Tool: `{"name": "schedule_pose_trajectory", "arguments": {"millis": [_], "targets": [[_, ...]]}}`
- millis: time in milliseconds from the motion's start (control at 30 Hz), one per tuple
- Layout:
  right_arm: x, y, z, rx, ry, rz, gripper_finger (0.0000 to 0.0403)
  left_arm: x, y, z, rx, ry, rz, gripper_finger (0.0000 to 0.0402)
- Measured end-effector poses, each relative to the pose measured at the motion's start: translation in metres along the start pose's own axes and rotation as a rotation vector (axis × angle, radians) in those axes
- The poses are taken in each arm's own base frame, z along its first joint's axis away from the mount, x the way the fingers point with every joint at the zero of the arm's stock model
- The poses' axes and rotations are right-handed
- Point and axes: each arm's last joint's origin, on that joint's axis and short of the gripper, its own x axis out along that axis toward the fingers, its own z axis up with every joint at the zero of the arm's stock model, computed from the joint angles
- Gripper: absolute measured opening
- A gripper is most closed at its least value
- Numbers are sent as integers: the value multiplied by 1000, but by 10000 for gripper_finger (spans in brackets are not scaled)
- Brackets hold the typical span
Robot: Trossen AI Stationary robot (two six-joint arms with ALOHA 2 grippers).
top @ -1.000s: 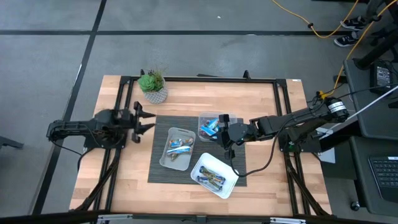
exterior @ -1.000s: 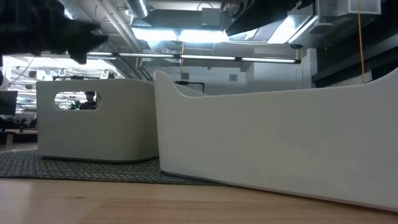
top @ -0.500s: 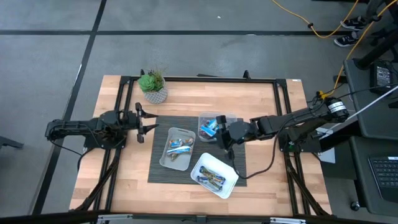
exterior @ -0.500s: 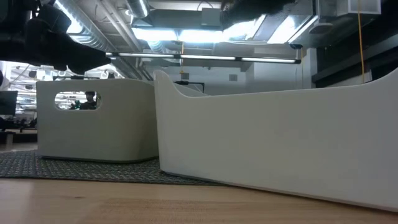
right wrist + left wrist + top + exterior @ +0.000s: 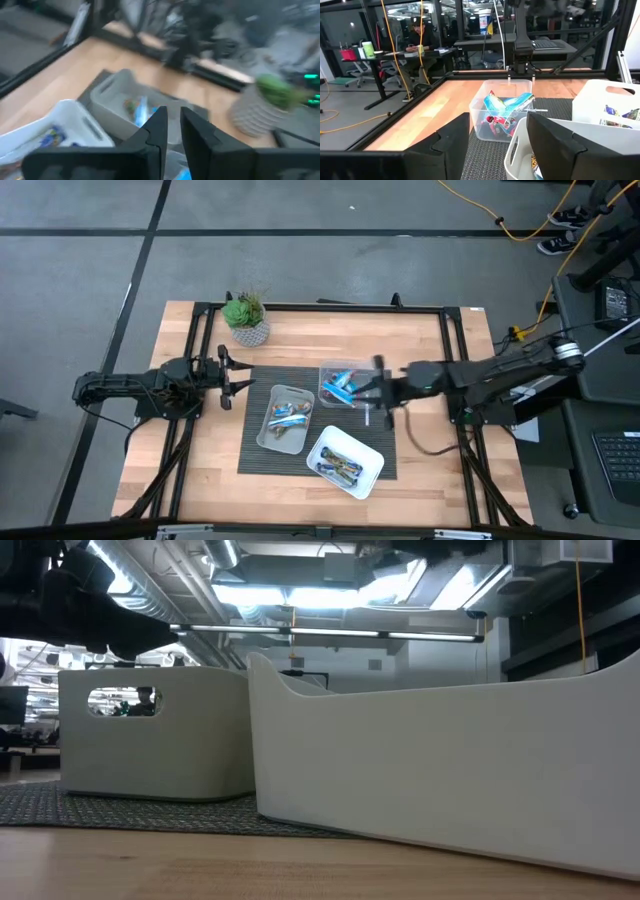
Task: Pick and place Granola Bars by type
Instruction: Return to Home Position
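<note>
**High view:** L gripper sits at left side of table, just off left edge of dark mat. Its fingers are spread, nothing in them. R gripper's fingers reach over right part of clear tray; blurred here. All Granola Bars seen lie in trays: one lot in grey tray, blue/red ones in clear tray, the rest in white tray. Potted plant at back-left corner.

**Low view:** tray walls and mat visible; bars hidden.

**L wrist view:** fingers wide apart, empty. Clear tray ahead w/ blue and red bars. Person seated at desk beyond table.

**R wrist view:** blurred. Fingers drawn close, slim gap, nothing held. Grey tray w/ bars ahead.
</note>
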Motion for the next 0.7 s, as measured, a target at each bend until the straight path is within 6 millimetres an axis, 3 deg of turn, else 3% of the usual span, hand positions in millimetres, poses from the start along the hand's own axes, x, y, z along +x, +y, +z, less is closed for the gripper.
{"name": "schedule_pose_trajectory", "arguments": {"millis": [233,333,467,700], "targets": [[-54,16,-73,83,-256,-89,56,0,0,0,0,0,0,188],[-67,26,-106,121,-325,-50,56,0,0,0,0,0,0,191],[-80,36,-135,163,-405,18,56,0,0,0,0,0,0,191],[-81,44,-146,113,-378,187,56,0,0,0,0,0,0,187]]}}
